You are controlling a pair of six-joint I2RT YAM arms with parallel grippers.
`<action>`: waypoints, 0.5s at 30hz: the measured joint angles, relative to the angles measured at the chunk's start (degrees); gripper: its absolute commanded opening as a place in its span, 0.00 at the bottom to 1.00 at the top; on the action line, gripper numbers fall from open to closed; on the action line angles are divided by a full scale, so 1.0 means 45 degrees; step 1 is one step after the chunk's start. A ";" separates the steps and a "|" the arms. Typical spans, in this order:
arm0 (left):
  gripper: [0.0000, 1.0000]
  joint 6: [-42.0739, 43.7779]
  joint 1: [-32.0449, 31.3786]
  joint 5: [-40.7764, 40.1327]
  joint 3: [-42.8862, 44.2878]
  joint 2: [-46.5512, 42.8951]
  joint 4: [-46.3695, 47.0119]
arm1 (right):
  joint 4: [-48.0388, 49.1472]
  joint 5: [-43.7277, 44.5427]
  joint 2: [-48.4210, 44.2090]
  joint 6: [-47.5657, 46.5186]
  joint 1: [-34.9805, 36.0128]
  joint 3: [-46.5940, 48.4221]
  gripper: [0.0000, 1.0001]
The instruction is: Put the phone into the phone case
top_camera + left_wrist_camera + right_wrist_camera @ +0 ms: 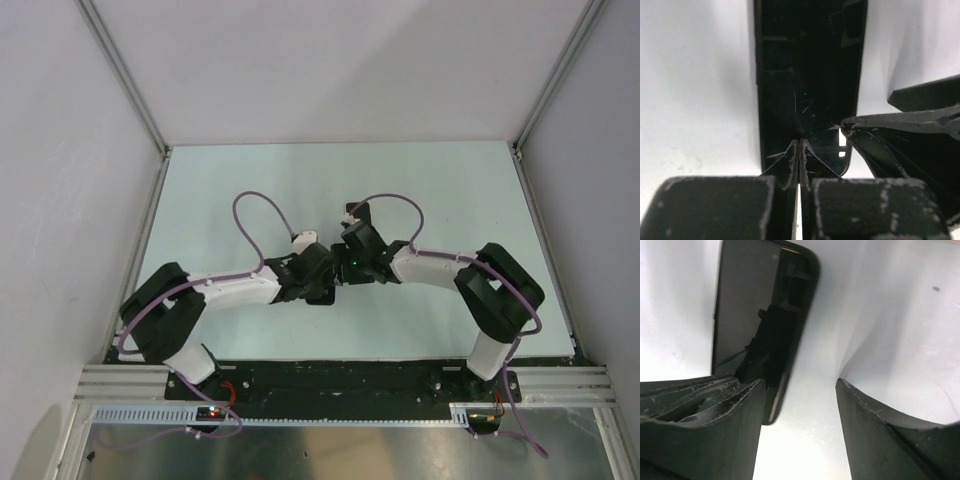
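where the two arms meet at mid-table, the count is one left arm point(230, 290), one right arm point(440, 268) and one phone point(755, 305). the phone, dark and glossy, lies flat on the table point(300, 180). left gripper point(799, 150) clenched over the phone's end, nothing seen between its fingers. right gripper point(800, 385) released, one finger over the phone's edge. table pale and matte; white walls point(330, 60), aluminium posts point(120, 70).

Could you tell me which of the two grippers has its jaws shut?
The left gripper: its fingertips press together with no gap, whereas the right gripper shows bare table between its spread fingers.
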 measured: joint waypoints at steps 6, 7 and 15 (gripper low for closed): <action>0.00 -0.0010 -0.0350 -0.0058 0.0607 0.0763 0.0641 | -0.0311 0.0413 -0.1525 0.0301 -0.0840 -0.1137 0.65; 0.00 -0.0015 -0.0389 -0.0044 0.0670 0.0845 0.0738 | -0.0330 0.0442 -0.1870 0.0355 -0.1030 -0.1282 0.65; 0.08 0.0044 0.0010 0.0554 0.0690 0.0214 0.0194 | -0.0015 0.0738 -0.3798 0.0777 -0.1783 -0.1739 0.68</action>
